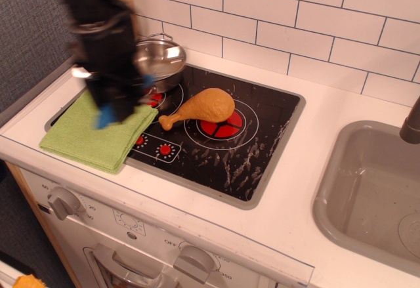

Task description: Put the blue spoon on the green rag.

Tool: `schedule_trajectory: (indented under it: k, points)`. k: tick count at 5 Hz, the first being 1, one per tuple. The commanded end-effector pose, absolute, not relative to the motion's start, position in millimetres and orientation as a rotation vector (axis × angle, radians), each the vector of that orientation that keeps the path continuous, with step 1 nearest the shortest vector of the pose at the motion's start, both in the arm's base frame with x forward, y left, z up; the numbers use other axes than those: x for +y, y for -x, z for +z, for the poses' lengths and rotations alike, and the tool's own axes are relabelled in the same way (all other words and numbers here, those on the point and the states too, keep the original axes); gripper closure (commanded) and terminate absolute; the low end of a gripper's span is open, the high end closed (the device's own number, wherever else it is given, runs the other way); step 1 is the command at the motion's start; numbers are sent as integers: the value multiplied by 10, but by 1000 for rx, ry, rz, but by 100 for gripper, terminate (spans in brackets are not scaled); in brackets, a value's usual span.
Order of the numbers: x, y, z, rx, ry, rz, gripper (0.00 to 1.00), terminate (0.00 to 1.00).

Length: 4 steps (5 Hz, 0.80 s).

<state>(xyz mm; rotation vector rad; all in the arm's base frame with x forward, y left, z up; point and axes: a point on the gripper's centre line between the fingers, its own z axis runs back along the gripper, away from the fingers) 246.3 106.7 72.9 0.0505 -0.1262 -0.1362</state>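
Blue spoon (105, 115): you see its blue handle, blurred, hanging from the gripper above the upper middle of the green rag. The silver bowl sticks out to the right of the gripper, blurred in front of the pot.

Gripper (110, 101): it is smeared by motion, so you cannot see the jaws themselves. The handle hangs out of it in the air, so I judge the claw is closed on the spoon. How narrow the gap is, you cannot tell.

Green rag (85, 136): it lies folded on the left side of the toy stove, partly on the black cooktop (249, 150) and partly on the white counter. Its lower and left parts are bare.

Neighbours: the steel pot (161, 61) stands just behind the rag on the back left burner. The chicken drumstick (200, 107) lies on the cooktop, to the right and apart from the rag.

Step in hand: the carry, in my judgement near its end, because the spoon is over the rag.

Next move: you should bring the spoon down until it touches the cloth, then open the claw. Keep it toward the middle of the rag, away from the pot.

Risk: if you release it high, the round handle may roll off the edge.
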Motion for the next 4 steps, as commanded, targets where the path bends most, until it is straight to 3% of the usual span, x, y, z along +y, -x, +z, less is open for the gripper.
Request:
schedule_trajectory:
  k: [1, 4]
  points:
    - [1660, -2167, 752, -80, -113, -67, 100, 0]
    - [1719, -2138, 459, 3, -100, -16, 100, 0]
